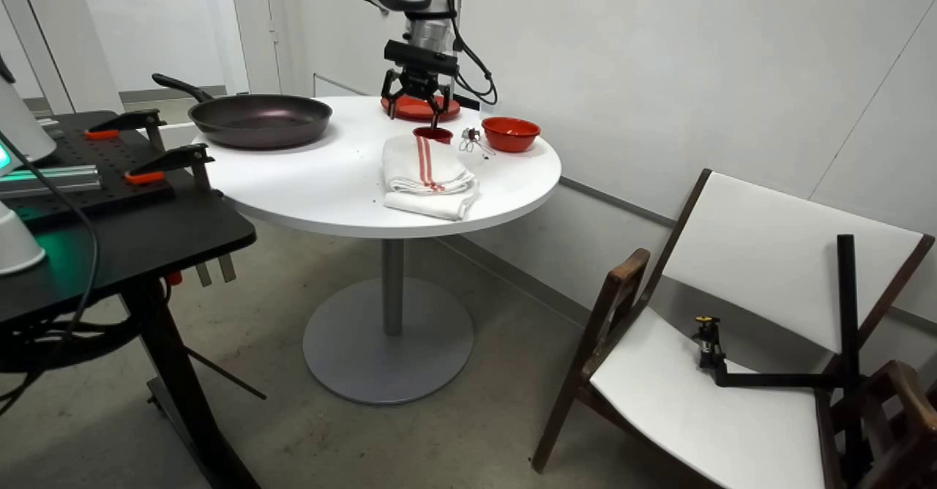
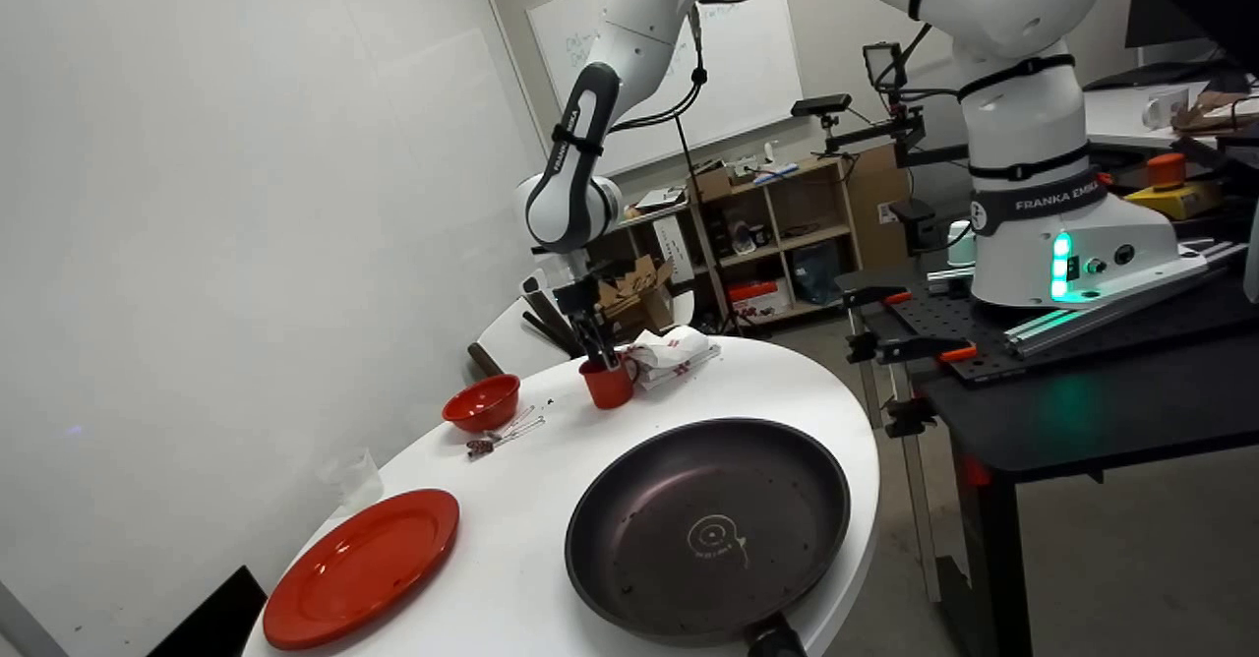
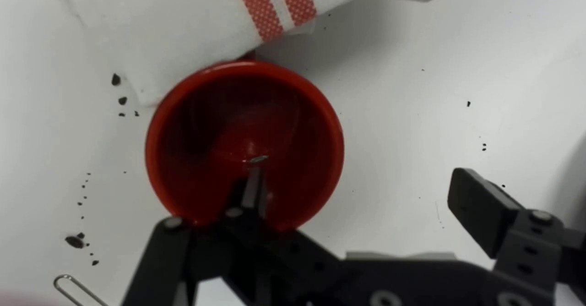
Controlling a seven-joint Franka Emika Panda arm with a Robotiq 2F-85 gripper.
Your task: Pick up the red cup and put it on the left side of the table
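The red cup stands upright on the round white table. In an exterior view the cup shows its side and a handle towards the towel. My gripper is over the cup, pointing down, with its fingers apart. In the wrist view the gripper has one finger reaching into the mouth of the cup. The other finger is outside, over the bare table, with a gap between it and the cup wall. The inner finger hides part of the cup's near rim.
A folded white towel with red stripes lies against the cup. A red bowl and thin metal utensils lie near it. A black pan and a flat red plate are farther along the table.
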